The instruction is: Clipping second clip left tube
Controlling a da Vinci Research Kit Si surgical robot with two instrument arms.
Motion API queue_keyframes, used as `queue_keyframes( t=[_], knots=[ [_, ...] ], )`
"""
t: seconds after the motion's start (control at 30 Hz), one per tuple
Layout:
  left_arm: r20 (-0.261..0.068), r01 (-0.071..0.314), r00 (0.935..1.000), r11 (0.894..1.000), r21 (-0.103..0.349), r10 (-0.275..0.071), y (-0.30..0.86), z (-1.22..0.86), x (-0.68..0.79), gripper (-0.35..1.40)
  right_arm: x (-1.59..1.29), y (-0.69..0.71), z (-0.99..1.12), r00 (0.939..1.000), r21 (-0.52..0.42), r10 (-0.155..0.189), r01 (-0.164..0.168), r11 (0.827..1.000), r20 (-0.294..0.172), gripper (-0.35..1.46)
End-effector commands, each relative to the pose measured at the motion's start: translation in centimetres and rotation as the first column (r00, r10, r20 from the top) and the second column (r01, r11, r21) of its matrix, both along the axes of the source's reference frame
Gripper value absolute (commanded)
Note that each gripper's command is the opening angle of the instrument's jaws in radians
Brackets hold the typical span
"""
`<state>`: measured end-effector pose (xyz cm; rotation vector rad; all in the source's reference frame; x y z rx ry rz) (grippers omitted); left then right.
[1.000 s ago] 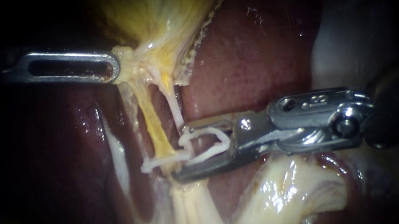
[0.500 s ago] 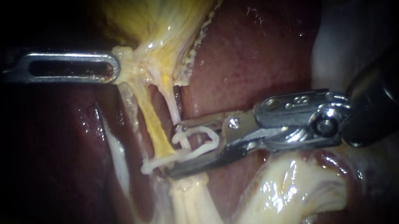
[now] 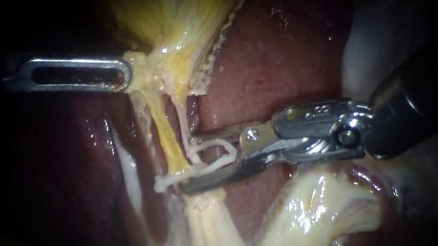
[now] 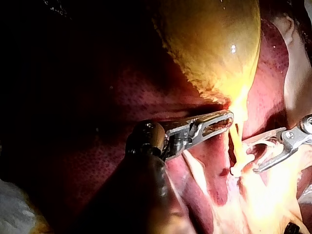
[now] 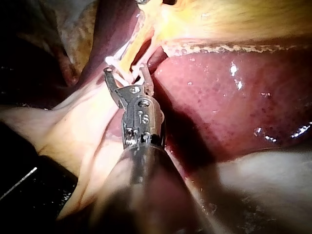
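right instrument (image 3: 190, 164) advanced, holding open clip (image 3: 230, 148)

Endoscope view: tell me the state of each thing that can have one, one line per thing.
left instrument: jaws shut on the gallbladder, at its narrow end.
right instrument: jaws apart, holding the open clip between them.
open clip: not closed, its tips at the tubes.
closed clip: shut across the left tube.
left tube: taut, uncut.
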<state>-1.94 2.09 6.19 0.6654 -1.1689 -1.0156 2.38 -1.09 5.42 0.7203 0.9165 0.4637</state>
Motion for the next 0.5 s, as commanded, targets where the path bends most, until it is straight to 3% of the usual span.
queue_keyframes(
  t=[0.03,0.27,0.5],
  knots=[
    [0.0,0.0,1.0,1.0,0.0,0.0,0.0,0.0,0.0,-0.35,-0.02,0.01,-0.04,1.0,0.0,-0.001,0.001,1.0,-0.005,0.48],
    [0.0,0.0,1.0,1.0,0.0,0.0,0.0,0.0,0.01,-0.35,-0.1,0.1,-0.23,0.9981,0.022,0.008,-0.006,1.0,-0.06,0.48],
    [0.0,0.0,1.0,1.0,0.0,0.0,0.0,0.0,0.0,-0.35,-0.05,0.05,-0.22,0.9965,0.047,-0.009,0.013,0.999,-0.084,0.45]
  ],
)
